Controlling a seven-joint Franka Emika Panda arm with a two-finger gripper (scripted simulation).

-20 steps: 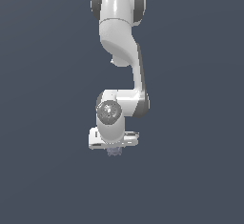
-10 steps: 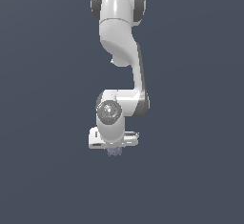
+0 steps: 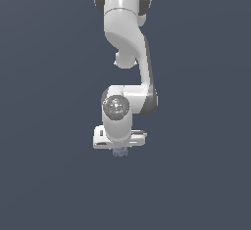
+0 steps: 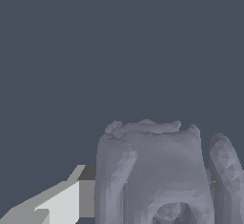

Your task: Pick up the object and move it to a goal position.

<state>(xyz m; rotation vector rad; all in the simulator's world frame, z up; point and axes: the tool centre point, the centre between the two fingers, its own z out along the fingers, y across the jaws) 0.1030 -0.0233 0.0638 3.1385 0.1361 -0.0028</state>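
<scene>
Under the white gripper (image 3: 119,148) you've got the object (image 3: 119,151) seemingly pinched against the one visible finger (image 4: 71,197); grasp probably done, goal move left.

Even, dim, diffuse light on a flat slate-grey backdrop, no cast shadows or glare. The glossy white jointed robot arm (image 3: 125,53) shows soft shading. Renders look coarse, faceted, slightly soft.
</scene>
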